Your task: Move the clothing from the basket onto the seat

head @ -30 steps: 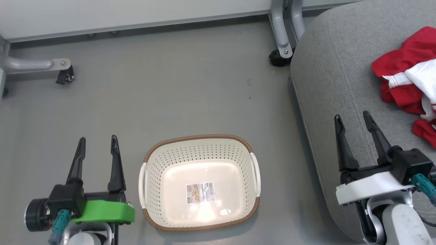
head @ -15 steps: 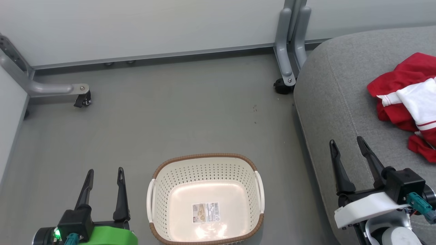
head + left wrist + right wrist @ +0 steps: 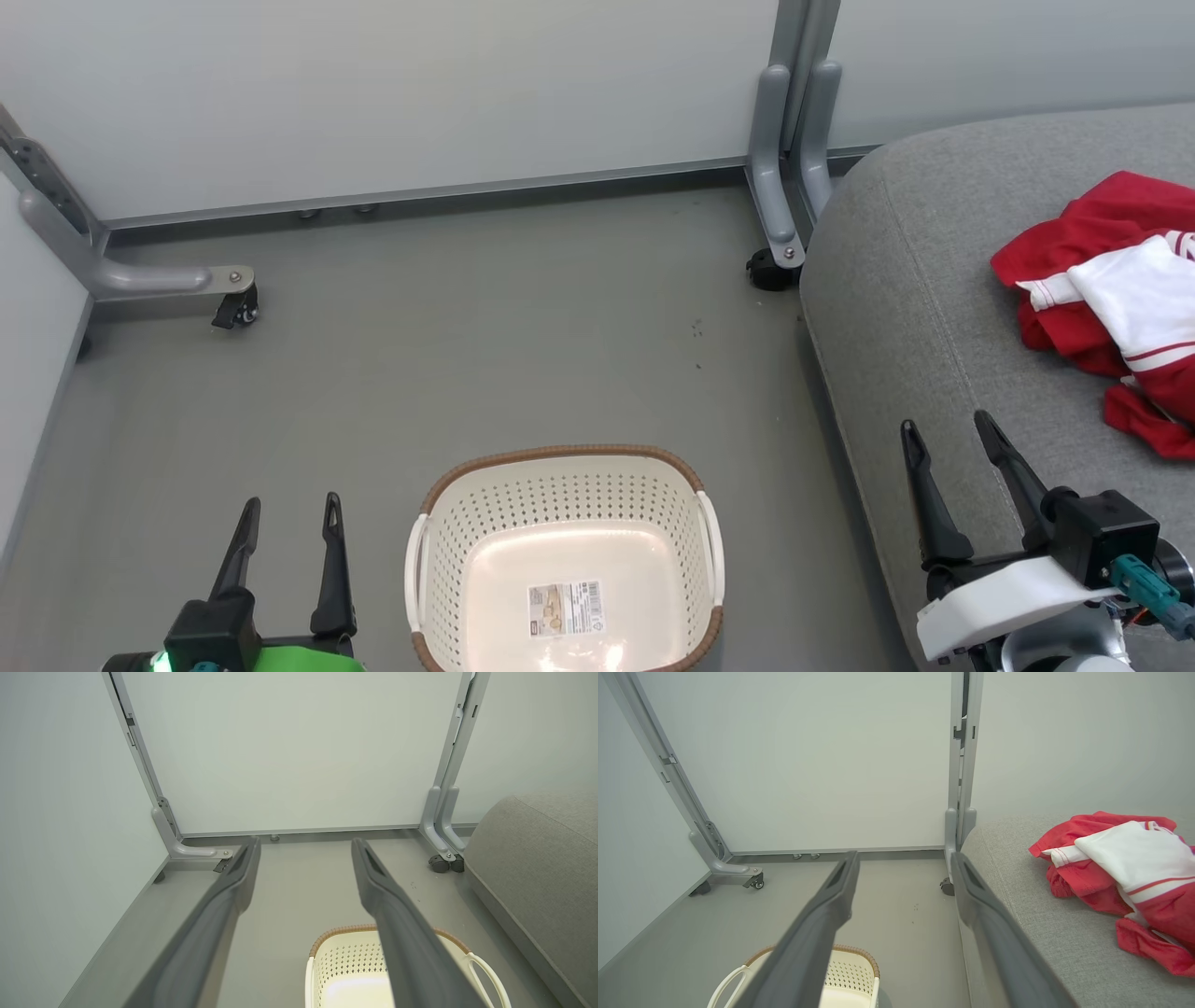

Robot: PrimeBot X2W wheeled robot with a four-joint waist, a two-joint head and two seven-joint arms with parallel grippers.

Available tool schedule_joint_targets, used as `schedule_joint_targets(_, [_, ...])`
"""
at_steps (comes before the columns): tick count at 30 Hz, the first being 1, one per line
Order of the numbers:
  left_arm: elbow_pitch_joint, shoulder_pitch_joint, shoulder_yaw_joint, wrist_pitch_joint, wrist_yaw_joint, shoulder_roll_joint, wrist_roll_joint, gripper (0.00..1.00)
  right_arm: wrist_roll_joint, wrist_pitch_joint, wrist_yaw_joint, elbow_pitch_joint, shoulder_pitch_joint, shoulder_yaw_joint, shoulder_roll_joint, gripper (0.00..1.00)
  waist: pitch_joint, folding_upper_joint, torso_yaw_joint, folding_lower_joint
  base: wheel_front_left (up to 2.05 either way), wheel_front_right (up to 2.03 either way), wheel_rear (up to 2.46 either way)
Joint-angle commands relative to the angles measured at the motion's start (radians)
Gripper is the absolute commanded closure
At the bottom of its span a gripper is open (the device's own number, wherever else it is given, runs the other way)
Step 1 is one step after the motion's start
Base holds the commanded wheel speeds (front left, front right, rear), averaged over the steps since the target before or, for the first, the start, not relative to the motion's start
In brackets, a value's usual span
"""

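Flanking the cream basket [image 3: 560, 452] at the near edge of the scene, the robot's two grippers hang with fingers spread wide and nothing between them. The left gripper [image 3: 291, 504] is just to the basket's left over the grey floor [image 3: 467, 355]. The right gripper [image 3: 945, 425] is well to its right, at the near left edge of the grey seat [image 3: 896, 308].

The basket stands upright on the floor, brown woven-look rim uppermost. Its perforated walls and bare bottom are in plain view, with a paper label [image 3: 566, 609] stuck to the bottom. A strip of floor separates it from the seat, whose rounded, stitched cushion takes up the right side.

Farther back on that cushion, toward the right, the clothing [image 3: 1111, 280] lies in a crumpled heap, red fabric with a white panel and thin striped trim on top. It rests on the seat, well apart from the basket.

Beyond, a grey metal caster foot [image 3: 233, 308] stands on the floor at far left and a second caster foot [image 3: 773, 266] beside the seat's far corner, both beneath pale wall panels [image 3: 420, 93].
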Motion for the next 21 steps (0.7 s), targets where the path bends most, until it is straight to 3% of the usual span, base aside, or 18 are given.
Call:
schedule_joint_targets(1, [0.001, 0.013, 0.003, -0.003, -0.005, -0.004, 0.005, 0.0, -0.002, 0.001, 0.0, -0.007, 0.016, 0.0, 0.003, 0.0, 0.0, 0.0, 0.002, 0.0001, 0.0, 0.0, 0.0])
schedule_joint_targets(21, [0.021, 0.011, 0.024, -0.003, -0.017, -0.02, 0.029, 0.0, -0.001, 0.01, 0.0, -0.016, 0.024, 0.006, 0.006, 0.0, -0.002, 0.0, 0.005, 0.0001, 0.0, 0.0, 0.0])
